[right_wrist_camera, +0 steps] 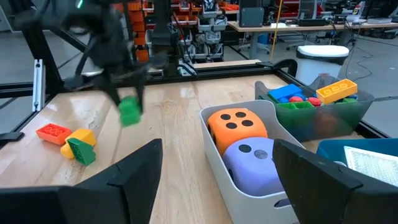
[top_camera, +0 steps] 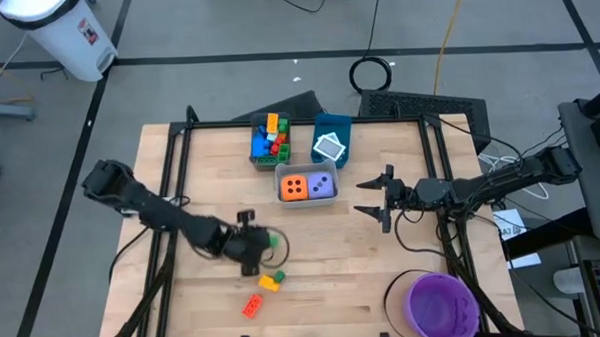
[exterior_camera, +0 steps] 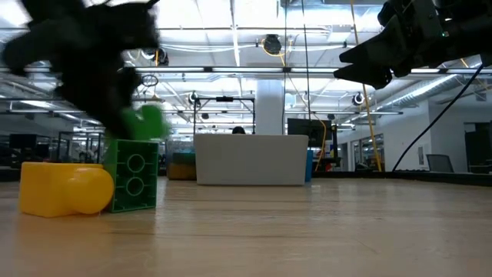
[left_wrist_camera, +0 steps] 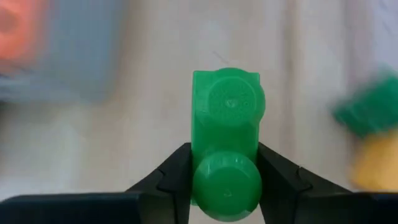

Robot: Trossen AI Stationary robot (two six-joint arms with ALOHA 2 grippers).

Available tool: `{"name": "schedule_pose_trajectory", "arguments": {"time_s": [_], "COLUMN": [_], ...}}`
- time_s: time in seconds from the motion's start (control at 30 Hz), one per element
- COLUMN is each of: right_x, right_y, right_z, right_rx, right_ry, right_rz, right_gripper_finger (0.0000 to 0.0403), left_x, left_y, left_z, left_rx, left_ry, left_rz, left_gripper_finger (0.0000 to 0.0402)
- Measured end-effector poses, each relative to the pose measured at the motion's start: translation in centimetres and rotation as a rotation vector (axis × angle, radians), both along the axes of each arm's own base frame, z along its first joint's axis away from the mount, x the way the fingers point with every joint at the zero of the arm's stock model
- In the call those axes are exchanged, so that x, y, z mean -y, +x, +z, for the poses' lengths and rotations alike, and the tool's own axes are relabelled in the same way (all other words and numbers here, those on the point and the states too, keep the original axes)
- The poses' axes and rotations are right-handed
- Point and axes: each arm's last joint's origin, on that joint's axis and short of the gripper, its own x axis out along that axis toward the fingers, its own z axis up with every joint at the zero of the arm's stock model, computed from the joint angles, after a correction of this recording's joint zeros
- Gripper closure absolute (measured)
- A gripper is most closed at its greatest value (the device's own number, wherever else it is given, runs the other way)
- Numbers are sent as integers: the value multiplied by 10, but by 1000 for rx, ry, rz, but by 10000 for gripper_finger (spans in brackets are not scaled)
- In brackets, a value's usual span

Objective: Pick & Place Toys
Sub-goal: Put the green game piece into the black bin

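Two fingers of the left gripper (left_wrist_camera: 225,180) are pinching a green brick (left_wrist_camera: 227,124) and holding it above the table (top_camera: 334,287) — probably for carrying it to the brick bin (top_camera: 270,140). Just beside the gripper, a yellow brick (top_camera: 272,282), a dark green brick (right_wrist_camera: 82,151) and a red brick (top_camera: 253,307) are lying. Farther from it, the dice bin (top_camera: 308,185) is standing in the way — the right gripper (top_camera: 376,196) is waiting beyond, fingers spread.
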Motion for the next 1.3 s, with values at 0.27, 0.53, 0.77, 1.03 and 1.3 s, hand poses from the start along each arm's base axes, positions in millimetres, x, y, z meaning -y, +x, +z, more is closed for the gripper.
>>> {"name": "schedule_pose_trajectory", "arguments": {"time_s": [0.27, 0.53, 0.77, 1.03, 1.3], "right_x": [0, 0, 0, 0, 0], "right_y": [0, 1, 1, 1, 1], "right_z": [-1, -3, -3, -3, -3], "right_rx": [-10, -19, -19, -21, -21], "right_ry": [-1, -3, -3, -8, -10], "right_rz": [0, 0, 0, 0, -2], "right_gripper_finger": [124, 124, 124, 124, 124], "left_x": [-38, -98, -179, -266, -292], "left_y": [20, 30, 33, 29, 47], "left_z": [82, 132, 112, 60, 5], "left_rx": [256, 418, 344, 277, 197], "left_ry": [220, 359, 330, 32, -35], "left_rz": [32, 303, 538, 809, 831], "left_gripper_finger": [256, 262, 254, 260, 209]}}
